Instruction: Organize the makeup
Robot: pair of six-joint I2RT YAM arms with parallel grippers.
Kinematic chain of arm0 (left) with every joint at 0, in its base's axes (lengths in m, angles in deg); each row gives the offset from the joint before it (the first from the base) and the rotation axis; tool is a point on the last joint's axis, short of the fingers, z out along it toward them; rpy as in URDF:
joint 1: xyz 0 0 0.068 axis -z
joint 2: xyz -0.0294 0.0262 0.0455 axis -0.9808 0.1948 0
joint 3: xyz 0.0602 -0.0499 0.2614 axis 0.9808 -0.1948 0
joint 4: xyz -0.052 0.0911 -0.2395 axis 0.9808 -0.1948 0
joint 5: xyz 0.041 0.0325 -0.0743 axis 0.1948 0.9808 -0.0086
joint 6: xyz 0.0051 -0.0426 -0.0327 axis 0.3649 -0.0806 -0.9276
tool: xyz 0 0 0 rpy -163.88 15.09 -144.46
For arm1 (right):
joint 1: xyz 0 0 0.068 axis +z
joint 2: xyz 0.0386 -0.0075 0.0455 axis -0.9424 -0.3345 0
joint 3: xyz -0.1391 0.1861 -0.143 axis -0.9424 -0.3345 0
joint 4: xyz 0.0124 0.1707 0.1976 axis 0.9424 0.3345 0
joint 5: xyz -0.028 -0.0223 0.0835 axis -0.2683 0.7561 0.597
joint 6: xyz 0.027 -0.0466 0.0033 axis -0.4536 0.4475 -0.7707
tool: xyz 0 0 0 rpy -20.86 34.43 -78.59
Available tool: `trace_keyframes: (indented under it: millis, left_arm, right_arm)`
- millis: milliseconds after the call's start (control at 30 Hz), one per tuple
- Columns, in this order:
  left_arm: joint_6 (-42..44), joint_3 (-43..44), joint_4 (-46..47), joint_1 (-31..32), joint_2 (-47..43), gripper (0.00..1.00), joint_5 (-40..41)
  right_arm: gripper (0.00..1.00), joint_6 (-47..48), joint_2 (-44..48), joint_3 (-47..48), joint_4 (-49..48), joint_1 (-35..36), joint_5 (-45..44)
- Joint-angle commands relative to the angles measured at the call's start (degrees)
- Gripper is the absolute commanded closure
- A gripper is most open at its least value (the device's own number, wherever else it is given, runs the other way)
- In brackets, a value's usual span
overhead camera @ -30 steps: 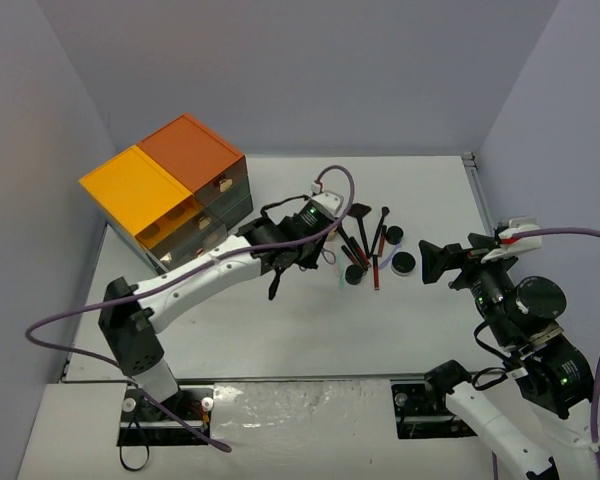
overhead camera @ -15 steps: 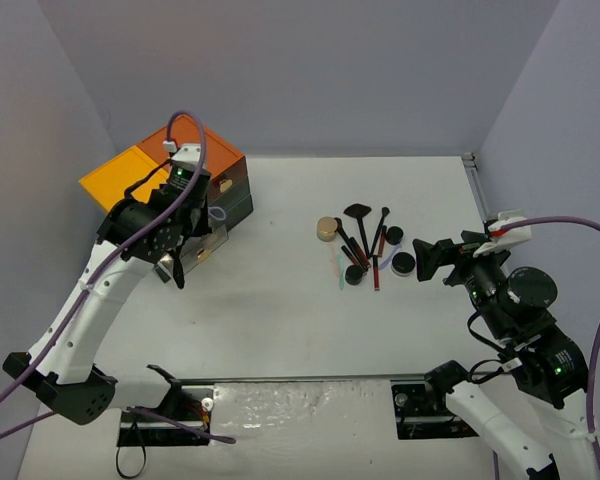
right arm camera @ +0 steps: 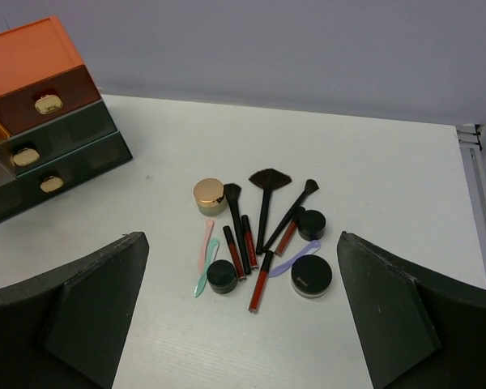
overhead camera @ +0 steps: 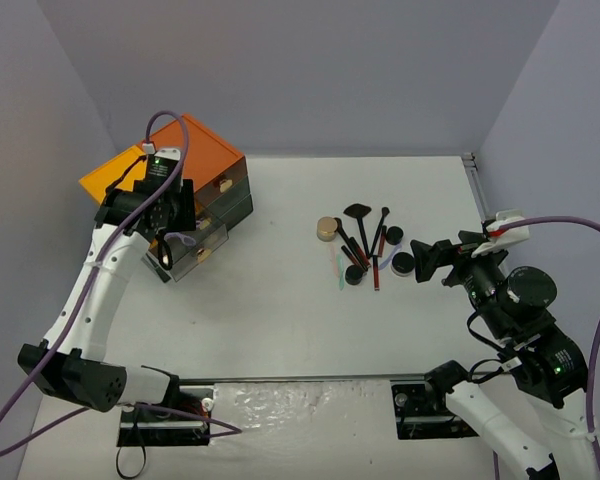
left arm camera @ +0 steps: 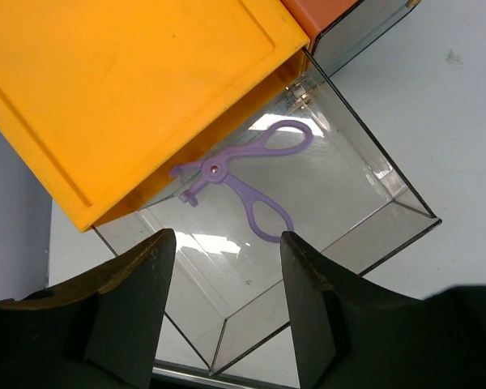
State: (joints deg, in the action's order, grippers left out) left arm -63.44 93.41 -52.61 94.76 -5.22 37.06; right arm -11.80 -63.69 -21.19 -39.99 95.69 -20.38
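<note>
Lavender scissor-shaped curler [left arm camera: 243,182] lies flat in the cabinet's [left arm camera: 130,89] open clear drawer [left arm camera: 364,186], under the wide, empty left end effector [left arm camera: 225,251]. Other makeup [right arm camera: 245,241] clusters right of the cabinet; right end effector [overhead camera: 427,262] also wide.

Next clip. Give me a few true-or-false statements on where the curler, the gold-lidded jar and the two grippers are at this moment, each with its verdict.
1. The lavender curler lies inside the open clear drawer. True.
2. The left gripper is shut on the curler. False: its fingers are apart above the drawer, and the curler lies loose on the drawer floor.
3. The gold-lidded jar stands inside a drawer. False: it stands on the table, at the left edge of the makeup pile.
4. The right gripper is open and holds nothing. True.
</note>
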Motion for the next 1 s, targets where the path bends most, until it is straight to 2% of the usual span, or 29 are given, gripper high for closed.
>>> trace_keyframes:
  millis: [0,100,167,200,367,500,667,967]
  left_arm:
    - [0.9,3.0,3.8,-0.9,-0.1,0.45,-3.0]
    - [-1.4,3.8,6.5,1.1,-0.6,0.4,-6.7]
    - [-3.0,4.5,7.8,4.7,-0.4,0.38,-6.6]
    - [-3.7,4.9,8.1,9.2,0.1,0.37,-5.7]
    - [-10.5,6.8,13.4,22.5,6.8,0.29,-3.3]
    - [-16.5,5.7,19.0,30.0,13.9,0.28,-0.3]
    - [-24.6,7.1,21.8,32.7,26.4,0.29,0.1]
    - [-29.8,16.9,23.0,33.1,42.6,0.29,2.3]
  right_arm:
    - [0.0,0.2,-0.3,0.8,-3.8,0.4,0.0]
    - [0.0,0.2,-0.4,0.9,-3.8,0.4,-0.3]
    - [0.0,-0.1,-0.4,0.9,-3.8,0.4,-0.2]
    - [0.0,-0.2,-0.4,0.8,-3.8,0.4,-0.2]
    - [0.0,-0.5,-0.4,0.3,-3.8,0.4,-0.7]
    - [0.0,-0.6,-0.6,0.3,-3.8,0.4,-0.9]
    - [0.0,-0.4,-0.9,0.6,-3.8,0.5,-0.5]
    - [0.0,-0.8,0.7,0.2,-3.4,0.4,-0.5]
